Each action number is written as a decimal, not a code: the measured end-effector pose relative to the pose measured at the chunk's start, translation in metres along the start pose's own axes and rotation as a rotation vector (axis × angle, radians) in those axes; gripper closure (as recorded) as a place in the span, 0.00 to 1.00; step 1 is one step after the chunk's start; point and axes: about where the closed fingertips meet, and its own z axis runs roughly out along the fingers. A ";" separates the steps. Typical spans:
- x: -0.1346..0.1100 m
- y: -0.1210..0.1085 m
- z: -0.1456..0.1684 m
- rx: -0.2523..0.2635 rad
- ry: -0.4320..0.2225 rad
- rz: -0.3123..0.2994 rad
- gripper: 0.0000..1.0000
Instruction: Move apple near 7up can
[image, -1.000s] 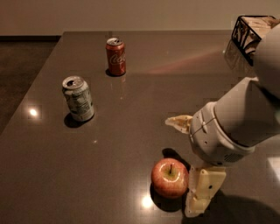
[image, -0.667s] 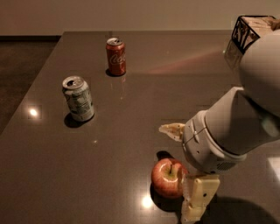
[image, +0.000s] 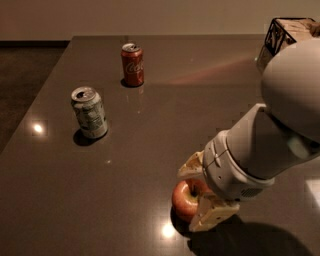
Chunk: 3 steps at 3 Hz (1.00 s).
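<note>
The red apple (image: 183, 200) sits on the dark table (image: 125, 190) near the front, right of centre. My gripper (image: 192, 199) reaches down over it from the right. One pale finger (image: 190, 168) is at the apple's far side and the other (image: 212, 216) at its near side, and the gripper is still closing on it. The arm hides the apple's right part. The silver-green 7up can (image: 90, 112) stands upright at the left, well apart from the apple.
A red cola can (image: 132, 65) stands upright at the back, beyond the 7up can. A patterned box (image: 287, 30) sits at the back right corner. The table's left edge (image: 37, 105) runs diagonally, with dark floor beyond it.
My gripper has moved left over the apple, and its fingers have drawn in from a wide spread towards the apple's sides. The apple and both cans have not moved.
</note>
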 end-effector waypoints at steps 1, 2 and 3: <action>0.000 -0.008 -0.003 -0.011 0.004 0.036 0.64; -0.011 -0.036 -0.016 0.018 0.008 0.086 0.85; -0.030 -0.075 -0.025 0.077 0.010 0.149 1.00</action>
